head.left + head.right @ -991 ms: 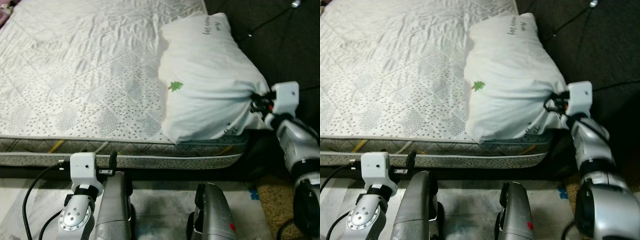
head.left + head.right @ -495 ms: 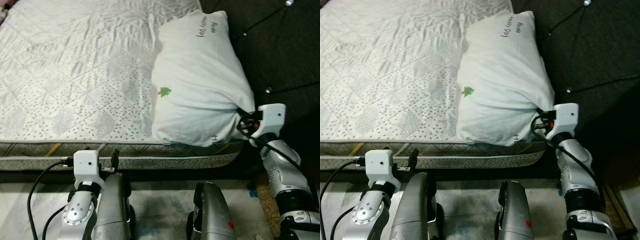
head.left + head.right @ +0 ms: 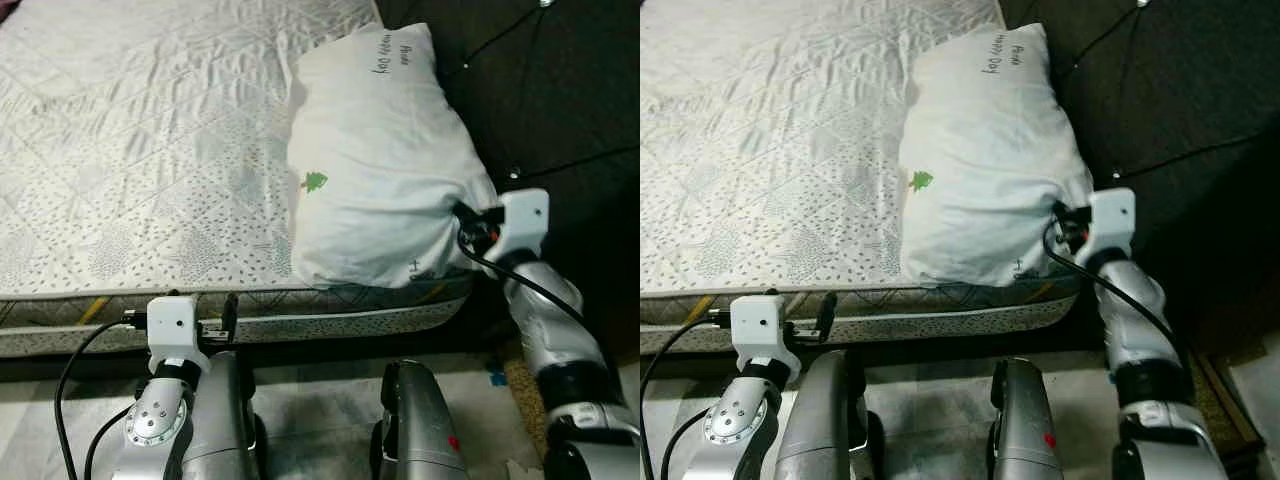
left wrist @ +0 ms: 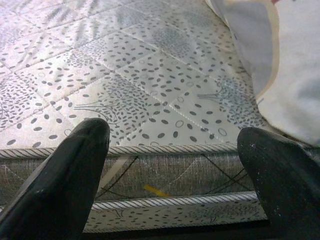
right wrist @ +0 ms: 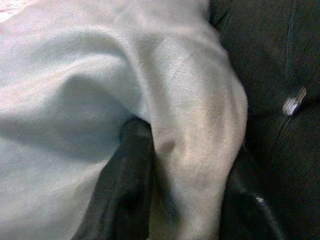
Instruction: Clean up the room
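White cotton bunches between the right end effector's (image 3: 470,222) fingers (image 5: 125,185), which are closed on a fold at the near corner of the pillow (image 3: 375,160). That pillow lies on the bed (image 3: 150,130) along its right side against the dark headboard (image 3: 560,90), likely being set in place there. Low by the mattress edge, the left end effector (image 4: 175,175) hovers spread wide, holding nothing.
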Robot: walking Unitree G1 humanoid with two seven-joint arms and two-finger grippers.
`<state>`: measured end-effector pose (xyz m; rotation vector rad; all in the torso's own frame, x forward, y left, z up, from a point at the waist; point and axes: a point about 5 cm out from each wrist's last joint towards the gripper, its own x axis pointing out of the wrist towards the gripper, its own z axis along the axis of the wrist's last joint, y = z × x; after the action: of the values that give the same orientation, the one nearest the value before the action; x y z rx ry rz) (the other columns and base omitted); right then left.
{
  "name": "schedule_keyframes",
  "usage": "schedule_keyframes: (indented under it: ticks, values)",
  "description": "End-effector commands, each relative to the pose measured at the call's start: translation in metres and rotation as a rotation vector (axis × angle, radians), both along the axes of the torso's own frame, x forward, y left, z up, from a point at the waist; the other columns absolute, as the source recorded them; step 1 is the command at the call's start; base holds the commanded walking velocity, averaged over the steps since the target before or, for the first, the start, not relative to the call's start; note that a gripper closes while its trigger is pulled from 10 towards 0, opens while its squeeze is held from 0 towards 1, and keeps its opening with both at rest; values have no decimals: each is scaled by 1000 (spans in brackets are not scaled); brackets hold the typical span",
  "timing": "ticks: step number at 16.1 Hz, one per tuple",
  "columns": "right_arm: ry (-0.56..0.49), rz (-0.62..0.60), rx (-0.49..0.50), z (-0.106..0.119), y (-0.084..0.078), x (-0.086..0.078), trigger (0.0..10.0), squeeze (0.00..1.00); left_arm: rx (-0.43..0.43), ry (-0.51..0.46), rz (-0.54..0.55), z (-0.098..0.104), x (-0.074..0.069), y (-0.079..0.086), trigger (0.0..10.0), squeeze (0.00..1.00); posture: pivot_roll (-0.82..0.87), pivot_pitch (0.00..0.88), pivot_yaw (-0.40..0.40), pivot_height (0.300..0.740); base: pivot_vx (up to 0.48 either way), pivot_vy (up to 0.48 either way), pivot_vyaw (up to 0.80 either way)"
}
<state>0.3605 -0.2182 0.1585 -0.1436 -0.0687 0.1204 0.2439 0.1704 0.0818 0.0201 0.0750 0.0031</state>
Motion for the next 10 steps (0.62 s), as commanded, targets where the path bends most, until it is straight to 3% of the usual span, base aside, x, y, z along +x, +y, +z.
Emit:
schedule_keyframes:
  ticks: [1,4,7,10]
  values:
    - [-111,-23,-81,20,3,3,10000,1000,7,12,15,-3,-2,4,10000,0,94,142,-19,570,0,0,0]
    - [-270,-191,-94,60,-20,7,10000,1000,12,6,23,-3,-1,8,10000,0,96,132,-11,570,0,0,0]
    - [-287,-214,-87,66,-27,9,10000,1000,15,3,16,-3,-1,7,10000,0,96,131,-6,570,0,0,0]
    - [-274,-200,-33,62,-19,10,10000,1000,13,1,14,-2,1,6,10000,0,92,132,0,570,0,0,0]
